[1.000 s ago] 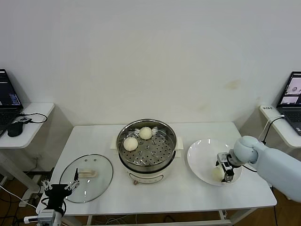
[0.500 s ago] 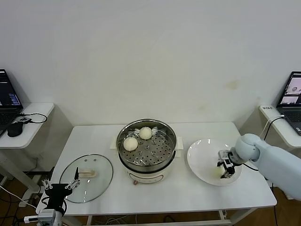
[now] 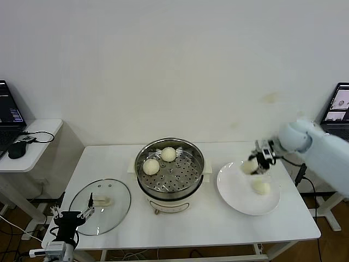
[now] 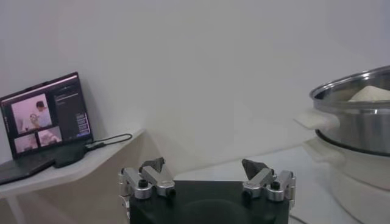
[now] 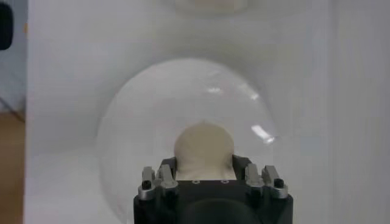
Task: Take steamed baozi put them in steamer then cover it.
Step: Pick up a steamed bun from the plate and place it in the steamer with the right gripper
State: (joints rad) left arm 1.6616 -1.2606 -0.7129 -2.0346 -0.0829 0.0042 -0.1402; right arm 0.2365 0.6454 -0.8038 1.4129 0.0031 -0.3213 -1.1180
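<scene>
The steel steamer [image 3: 170, 167] stands mid-table on its cream base, with two baozi [image 3: 151, 166] [image 3: 169, 154] inside. My right gripper [image 3: 256, 162] hangs above the white plate's far edge, shut on a third baozi [image 3: 249, 166]. In the right wrist view this baozi [image 5: 203, 145] fills the gap between the fingers of the gripper [image 5: 203, 162]. Another baozi [image 3: 262, 188] lies on the plate. The glass cover [image 3: 101, 199] rests flat on the table's left side. My left gripper [image 3: 71, 216] waits open at the front left corner, high beside the cover; its wrist view shows the empty gripper [image 4: 203, 168] and the steamer [image 4: 359, 119].
The white plate [image 3: 240, 196] sits right of the steamer, its rim [image 5: 122, 109] below my right gripper. Side tables with laptops [image 3: 10, 113] [image 3: 339, 112] flank the table. A black mouse [image 3: 17, 149] and cable lie on the left one.
My right gripper has shut on a baozi on the plate and lifted it up and toward the plate's far edge. The left arm has not moved.
</scene>
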